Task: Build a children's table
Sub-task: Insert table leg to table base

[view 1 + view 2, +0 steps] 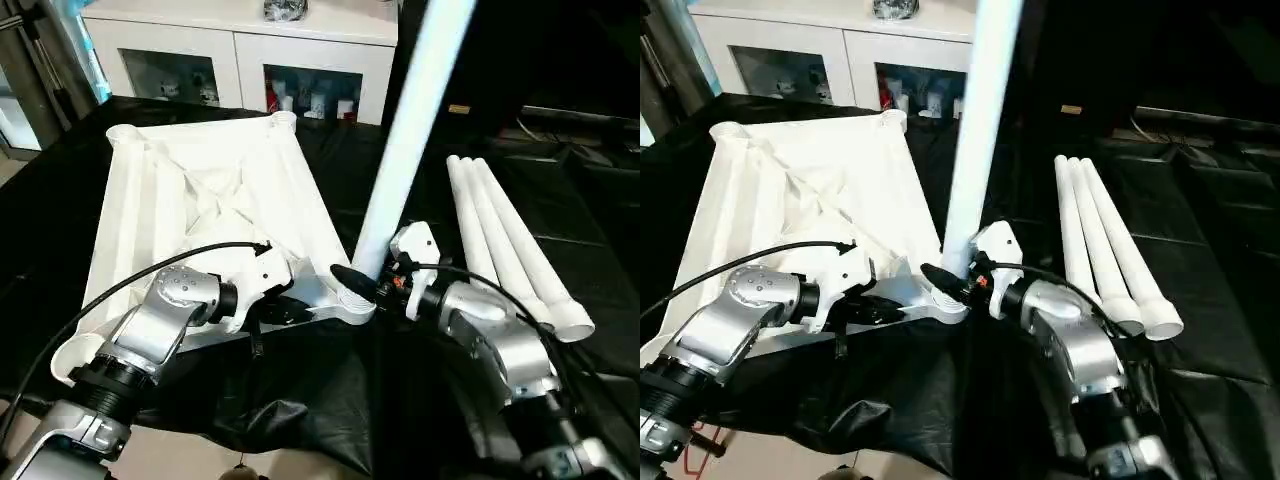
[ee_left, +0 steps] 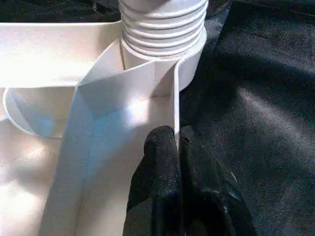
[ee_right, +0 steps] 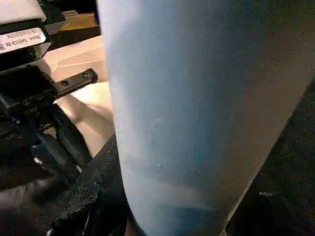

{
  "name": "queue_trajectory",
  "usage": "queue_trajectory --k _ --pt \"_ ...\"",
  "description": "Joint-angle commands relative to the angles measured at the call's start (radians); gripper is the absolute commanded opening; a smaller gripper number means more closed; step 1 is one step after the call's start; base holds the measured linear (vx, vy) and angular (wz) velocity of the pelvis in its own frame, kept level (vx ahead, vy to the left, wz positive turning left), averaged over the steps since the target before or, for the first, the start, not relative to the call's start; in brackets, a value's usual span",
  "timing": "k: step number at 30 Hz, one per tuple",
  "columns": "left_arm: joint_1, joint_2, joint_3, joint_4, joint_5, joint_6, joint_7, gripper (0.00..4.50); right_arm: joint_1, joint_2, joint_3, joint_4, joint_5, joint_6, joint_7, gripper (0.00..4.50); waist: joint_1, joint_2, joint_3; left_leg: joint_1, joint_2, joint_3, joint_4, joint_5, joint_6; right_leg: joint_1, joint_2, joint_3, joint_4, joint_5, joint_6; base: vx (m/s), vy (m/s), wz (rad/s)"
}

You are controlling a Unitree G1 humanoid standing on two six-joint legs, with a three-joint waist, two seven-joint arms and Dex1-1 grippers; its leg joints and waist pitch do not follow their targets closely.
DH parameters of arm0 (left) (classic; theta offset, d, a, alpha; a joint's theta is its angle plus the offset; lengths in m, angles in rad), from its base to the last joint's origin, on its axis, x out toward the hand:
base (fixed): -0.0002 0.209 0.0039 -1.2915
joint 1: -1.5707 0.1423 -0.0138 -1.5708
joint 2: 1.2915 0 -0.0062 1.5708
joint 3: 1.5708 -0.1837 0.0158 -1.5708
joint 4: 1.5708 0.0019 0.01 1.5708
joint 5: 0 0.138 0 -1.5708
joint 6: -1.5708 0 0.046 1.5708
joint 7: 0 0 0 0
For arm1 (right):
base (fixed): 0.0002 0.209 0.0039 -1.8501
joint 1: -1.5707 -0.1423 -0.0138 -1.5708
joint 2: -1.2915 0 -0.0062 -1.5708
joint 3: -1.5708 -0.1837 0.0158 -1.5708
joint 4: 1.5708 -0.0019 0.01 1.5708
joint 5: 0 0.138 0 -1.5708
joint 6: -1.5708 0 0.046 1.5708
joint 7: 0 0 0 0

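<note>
1 leg of 4 is going in: the table top (image 1: 215, 200) lies ribbed underside up on the black cloth (image 1: 560, 190), filling the view from 9 to 12 o'clock, and the upright leg (image 1: 405, 140) stands at its near-right corner socket (image 1: 350, 305), at about 6 o'clock, though whether it is fully seated I cannot tell. 3 spare legs (image 1: 510, 240) lie side by side at 3 o'clock, so most of the job seems left. The right gripper (image 1: 372, 280) grasps the upright leg near its base, while the left gripper (image 2: 176, 147) pinches the top's thin rim beside that socket.
</note>
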Motion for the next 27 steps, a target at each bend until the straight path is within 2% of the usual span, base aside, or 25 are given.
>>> queue_trajectory --k 1,2,5,7,9,12,13,15,17,18,27 --pt "-0.023 -0.002 0.004 -0.007 -0.003 -0.035 -0.002 0.00 0.039 -0.001 0.059 0.085 0.000 0.055 0.059 1.91 -0.004 0.002 -0.052 0.012 0.055 -0.014 -0.084 -0.203 -0.005 0.034 -0.103 0.050 -0.092 -0.137 -0.211 0.000 0.000 0.00" --pt "-0.023 -0.002 0.004 -0.007 -0.003 -0.035 -0.002 0.00 0.039 -0.001 0.059 0.085 0.000 0.055 0.059 1.91 -0.003 0.004 -0.053 0.012 0.054 -0.015 -0.083 -0.201 -0.003 0.034 -0.104 0.050 -0.090 -0.137 -0.212 0.000 0.000 0.00" --pt "-0.022 0.011 -0.008 -0.027 -0.019 -0.069 -0.067 0.00 0.004 -0.027 0.070 0.140 -0.003 0.026 0.178 1.91 -0.004 0.000 -0.056 0.011 0.055 -0.015 -0.081 -0.188 0.009 0.036 -0.105 0.048 -0.087 -0.110 -0.222 0.000 0.000 0.00" --pt "-0.022 0.014 -0.009 -0.030 -0.021 -0.068 -0.073 0.00 -0.001 -0.029 0.072 0.146 -0.003 0.023 0.189 1.91 -0.003 0.002 -0.057 0.010 0.056 -0.013 -0.080 -0.159 0.018 0.037 -0.104 0.048 -0.085 -0.063 -0.228 0.000 0.000 0.00" --pt "-0.021 0.023 -0.013 -0.047 -0.024 -0.061 -0.088 0.00 -0.012 -0.035 0.077 0.154 -0.006 0.015 0.210 1.91 -0.002 -0.003 -0.060 0.010 0.056 -0.012 -0.079 -0.134 0.027 0.040 -0.104 0.046 -0.081 -0.018 -0.233 0.000 0.000 0.00" --pt "-0.018 0.041 -0.009 -0.097 -0.034 -0.039 -0.103 0.00 -0.037 -0.047 0.086 0.173 -0.011 -0.010 0.261 1.91 -0.001 -0.004 -0.062 0.009 0.057 -0.011 -0.078 -0.113 0.040 0.042 -0.104 0.044 -0.077 0.016 -0.248 0.000 0.000 0.00" --pt "-0.018 0.041 -0.009 -0.097 -0.034 -0.039 -0.103 0.00 -0.037 -0.047 0.086 0.173 -0.011 -0.010 0.261 1.91 0.000 -0.002 -0.062 0.010 0.057 -0.011 -0.077 -0.111 0.042 0.041 -0.105 0.044 -0.077 0.020 -0.249 0.000 0.000 0.00" --pt "-0.016 0.041 -0.002 -0.106 -0.035 -0.033 -0.098 0.00 -0.041 -0.046 0.085 0.184 -0.014 -0.019 0.277 1.91 0.001 -0.008 -0.061 0.010 0.057 -0.010 -0.078 -0.105 0.047 0.042 -0.104 0.043 -0.077 0.026 -0.251 0.000 0.000 0.00" --pt "-0.013 0.040 0.006 -0.110 -0.031 -0.032 -0.090 0.00 -0.043 -0.043 0.085 0.194 -0.021 -0.030 0.291 1.91 0.001 -0.009 -0.062 0.010 0.058 -0.010 -0.078 -0.104 0.049 0.041 -0.106 0.042 -0.076 0.024 -0.255 0.000 0.000 0.00" --pt "-0.012 0.038 0.013 -0.109 -0.023 -0.033 -0.072 0.00 -0.044 -0.036 0.083 0.204 -0.031 -0.052 0.288 1.91 0.002 -0.009 -0.061 0.010 0.058 -0.010 -0.078 -0.107 0.047 0.041 -0.107 0.043 -0.076 0.015 -0.254 0.000 0.000 0.00" --pt "-0.001 0.039 0.024 -0.122 -0.014 0.002 -0.032 0.00 -0.003 -0.016 0.070 0.174 -0.020 -0.072 0.275 1.91 0.003 -0.014 -0.060 0.014 0.059 -0.010 -0.083 -0.138 0.030 0.039 -0.105 0.044 -0.081 -0.024 -0.240 0.000 0.000 0.00"
